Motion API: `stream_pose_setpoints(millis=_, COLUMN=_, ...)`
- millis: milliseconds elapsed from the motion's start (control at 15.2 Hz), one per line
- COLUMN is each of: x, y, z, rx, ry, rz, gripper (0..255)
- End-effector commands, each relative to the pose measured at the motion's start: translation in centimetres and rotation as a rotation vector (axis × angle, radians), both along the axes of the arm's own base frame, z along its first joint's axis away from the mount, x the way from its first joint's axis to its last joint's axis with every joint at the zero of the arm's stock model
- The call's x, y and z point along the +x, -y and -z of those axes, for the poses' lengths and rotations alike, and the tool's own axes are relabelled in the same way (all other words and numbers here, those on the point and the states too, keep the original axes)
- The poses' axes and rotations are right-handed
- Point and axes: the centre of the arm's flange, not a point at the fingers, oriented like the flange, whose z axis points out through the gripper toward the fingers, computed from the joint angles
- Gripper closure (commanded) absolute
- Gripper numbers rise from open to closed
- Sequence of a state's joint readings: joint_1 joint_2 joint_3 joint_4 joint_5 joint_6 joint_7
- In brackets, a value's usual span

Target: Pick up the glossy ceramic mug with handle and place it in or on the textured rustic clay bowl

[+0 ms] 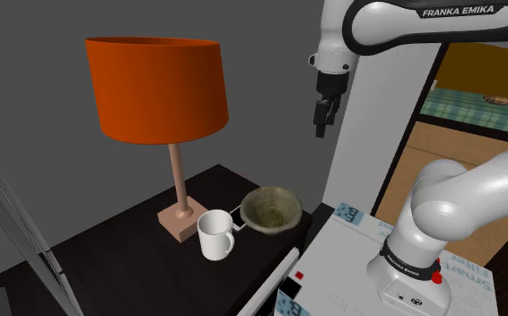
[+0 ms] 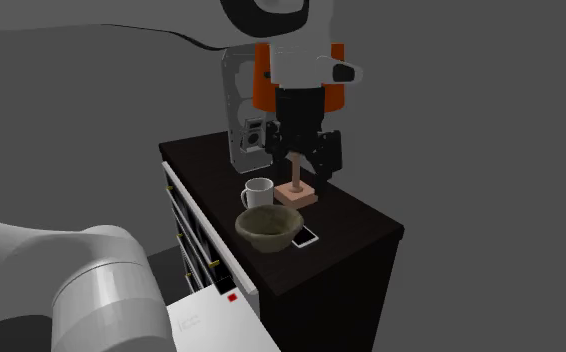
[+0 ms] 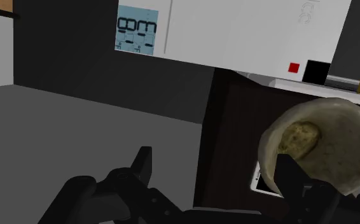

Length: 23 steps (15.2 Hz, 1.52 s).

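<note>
Mug [image 1: 216, 235], white and glossy, stands upright on the dark tabletop [image 1: 127, 265]. In the shoulder view it is just left of the bowl [image 1: 270, 209], with its handle turned toward the bowl. The pincer [image 1: 320, 126] hangs high and well apart, fingers spread wide with nothing between them. The mug lies below it and to the left, past the bowl. The bowl is round and open, rough and mottled olive-brown. A lamp's pinkish square base [image 1: 179, 220] sits just beside the mug and will likely crowd the descent.
</note>
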<state>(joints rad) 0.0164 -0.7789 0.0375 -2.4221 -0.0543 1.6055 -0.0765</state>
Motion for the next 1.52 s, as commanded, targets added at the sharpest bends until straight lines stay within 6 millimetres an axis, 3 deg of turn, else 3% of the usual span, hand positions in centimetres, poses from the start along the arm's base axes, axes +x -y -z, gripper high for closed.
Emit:
stream_pose_setpoints(millis=0, x=0.0, y=0.0, z=0.0, rx=0.000, ry=0.000, rz=0.000, gripper=0)
stream_pose_setpoints(millis=1452, x=8.9, y=-21.8, z=14.3, rx=0.113, ry=0.015, rz=0.001, gripper=0)
